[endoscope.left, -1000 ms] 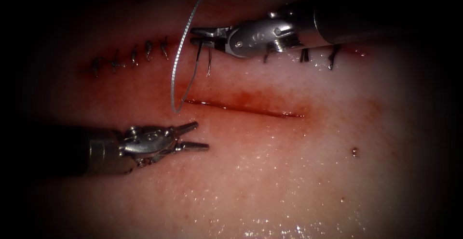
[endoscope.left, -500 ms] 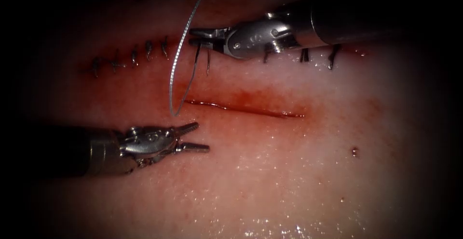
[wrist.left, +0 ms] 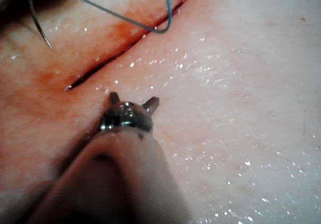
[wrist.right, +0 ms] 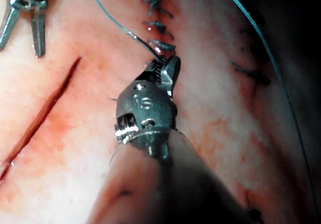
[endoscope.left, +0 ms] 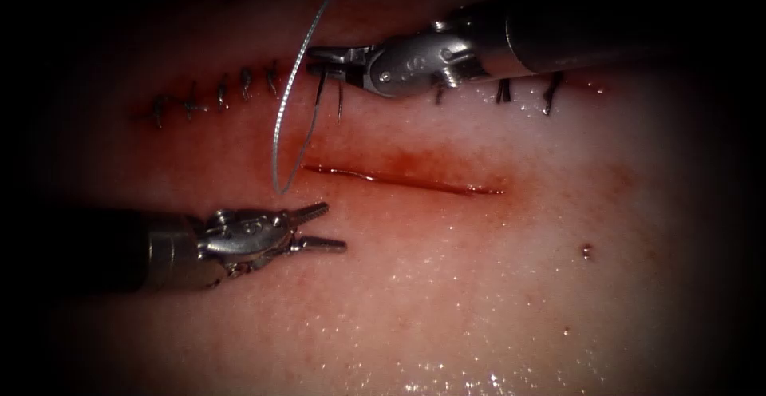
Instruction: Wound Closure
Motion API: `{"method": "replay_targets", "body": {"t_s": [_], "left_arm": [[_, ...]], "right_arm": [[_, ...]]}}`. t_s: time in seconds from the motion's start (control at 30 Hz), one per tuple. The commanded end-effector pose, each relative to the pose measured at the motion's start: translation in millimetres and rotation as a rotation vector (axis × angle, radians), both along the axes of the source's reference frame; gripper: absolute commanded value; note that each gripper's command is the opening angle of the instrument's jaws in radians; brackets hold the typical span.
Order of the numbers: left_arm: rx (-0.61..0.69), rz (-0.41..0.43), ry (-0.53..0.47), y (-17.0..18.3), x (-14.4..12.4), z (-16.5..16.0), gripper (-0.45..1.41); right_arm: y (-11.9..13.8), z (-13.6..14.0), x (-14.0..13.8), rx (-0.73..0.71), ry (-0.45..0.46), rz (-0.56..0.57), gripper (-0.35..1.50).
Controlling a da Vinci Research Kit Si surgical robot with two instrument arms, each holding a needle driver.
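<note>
The open cut (endoscope.left: 407, 180) runs across the tissue (endoscope.left: 447, 284), with red fluid along it. My right tool (endoscope.left: 317, 59) hovers above the cut's left end, shut on the curved needle (endoscope.left: 340, 100) about mid-curve. Both needle ends hang down, clear of the tissue. The thread (endoscope.left: 277, 144) loops from the needle down to the cut's left end and up out of view. My left tool (endoscope.left: 327, 227) lies below and left of that end, open and holding nothing. The left wrist view shows the left tool (wrist.left: 134, 99), cut (wrist.left: 115, 53), needle (wrist.left: 39, 25) and thread (wrist.left: 125, 18). The right tool (wrist.right: 163, 68) shows in its own view.
An older stitched line crosses the tissue above the cut, with dark stitches left (endoscope.left: 219, 93) and right (endoscope.left: 527, 91) of the right tool. The right wrist view also shows these stitches (wrist.right: 158, 28), the cut (wrist.right: 45, 103) and the left tool (wrist.right: 22, 23). Two small dark spots (endoscope.left: 587, 251) mark the tissue's lower right.
My right tool has shifted slightly left with the needle, and the thread loop has swung left with it. The left tool has not moved.
</note>
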State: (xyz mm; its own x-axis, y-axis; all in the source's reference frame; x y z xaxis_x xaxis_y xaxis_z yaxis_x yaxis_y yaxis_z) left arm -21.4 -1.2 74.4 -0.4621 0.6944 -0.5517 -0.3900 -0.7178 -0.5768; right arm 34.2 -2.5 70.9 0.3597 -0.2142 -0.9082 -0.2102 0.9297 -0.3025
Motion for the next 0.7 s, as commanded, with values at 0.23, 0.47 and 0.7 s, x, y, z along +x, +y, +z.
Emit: {"method": "replay_targets", "body": {"t_s": [0.23,0.47,0.7], "left_arm": [[0.004,0.003,-0.002,-0.7,-0.5,0.5,0.57],[0.007,0.008,-0.006,-0.5,-0.1,0.3,0.57],[0.013,0.007,-0.008,-0.3,0.0,0.2,0.56]], "right_arm": [[-1.7,1.3,1.0,-0.005,-0.011,-0.026,-0.35],[-3.6,2.2,1.2,-0.018,-0.014,-0.054,-0.35],[-5.0,2.4,0.9,-0.019,-0.021,-0.079,-0.35]]}}
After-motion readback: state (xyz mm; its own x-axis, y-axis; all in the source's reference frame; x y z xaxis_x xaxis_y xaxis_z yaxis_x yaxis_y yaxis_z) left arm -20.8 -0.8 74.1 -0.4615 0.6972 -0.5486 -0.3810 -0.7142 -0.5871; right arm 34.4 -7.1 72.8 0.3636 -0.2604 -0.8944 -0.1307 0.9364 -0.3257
